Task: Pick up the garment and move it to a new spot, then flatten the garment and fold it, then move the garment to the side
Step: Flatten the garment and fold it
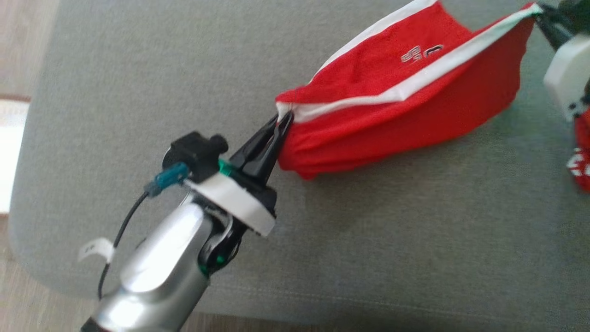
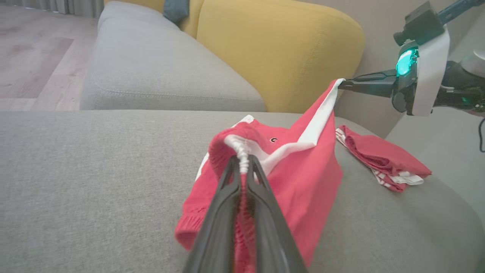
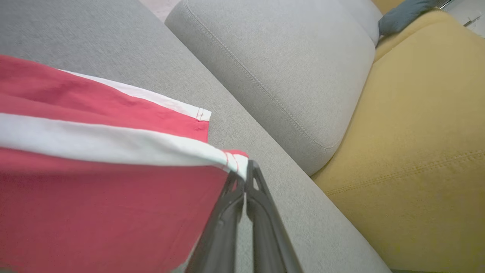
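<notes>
Left gripper (image 1: pixel 282 123) pinches the gathered edge of the red garment (image 1: pixel 396 115) at frame centre. Right gripper (image 1: pixel 538 10) is clamped on its white-striped corner, upper right. Garment hangs between them, low side on grey cushion (image 1: pixel 138 115).

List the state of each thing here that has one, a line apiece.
Red garment: unfolded, stretched between both pincers, lower part sagging onto the grey cushion.
Left pincer: shut on the garment's gathered white edge.
Right pincer: shut on its white-trimmed corner.
Second red garment: folded, lying on the cushion.
</notes>
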Controlling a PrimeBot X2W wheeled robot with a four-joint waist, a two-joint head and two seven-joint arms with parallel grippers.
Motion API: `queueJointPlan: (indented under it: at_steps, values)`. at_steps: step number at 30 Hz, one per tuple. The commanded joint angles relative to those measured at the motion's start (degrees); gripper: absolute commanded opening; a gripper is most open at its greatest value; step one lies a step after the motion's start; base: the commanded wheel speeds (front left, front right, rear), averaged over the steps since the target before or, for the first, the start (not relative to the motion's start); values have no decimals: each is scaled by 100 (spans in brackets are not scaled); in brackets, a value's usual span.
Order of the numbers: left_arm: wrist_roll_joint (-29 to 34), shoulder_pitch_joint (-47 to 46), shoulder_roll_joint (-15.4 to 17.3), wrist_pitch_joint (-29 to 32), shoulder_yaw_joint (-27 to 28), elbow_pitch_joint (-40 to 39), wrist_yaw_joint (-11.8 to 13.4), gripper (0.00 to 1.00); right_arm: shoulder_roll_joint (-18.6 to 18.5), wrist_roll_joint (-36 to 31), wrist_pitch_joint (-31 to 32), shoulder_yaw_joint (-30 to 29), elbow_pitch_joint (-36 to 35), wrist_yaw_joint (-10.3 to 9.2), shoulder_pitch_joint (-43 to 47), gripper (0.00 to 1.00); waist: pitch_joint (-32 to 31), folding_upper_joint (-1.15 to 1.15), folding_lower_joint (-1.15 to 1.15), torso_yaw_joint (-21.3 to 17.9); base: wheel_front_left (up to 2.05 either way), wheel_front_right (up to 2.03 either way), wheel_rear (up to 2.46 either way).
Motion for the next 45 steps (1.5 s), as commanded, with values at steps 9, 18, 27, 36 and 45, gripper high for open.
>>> queueJointPlan:
  at_steps: [9, 18, 27, 36, 45]
  values:
    - [40, -755, -438, -117, 352, 386, -113, 0, -46, 17, -224, 492, 875, 37, -1019, 0, 639, 0, -1, 490, 0, 0, 0]
    - [175, -940, -706, -119, 507, 537, -173, 0, 184, 72, -560, 916, 1643, 37, -1641, 0, 916, 0, -1, 692, 0, 0, 0]
    - [240, -1074, -788, -120, 461, 854, -182, 100, 427, 149, -1012, 1193, 2188, 37, -1881, 100, 963, 0, -1, 719, 0, 0, 0]
    - [447, -908, -801, -120, 1032, 857, -183, 100, 830, 339, -1817, 783, 2815, 37, -1688, 100, 564, 0, -1, 348, 0, 0, 0]
    - [709, -452, -807, -120, 2286, 164, -132, 100, 1347, 415, -3285, -281, 2833, 37, -1064, 100, -60, 0, -1, -258, 0, 0, 0]
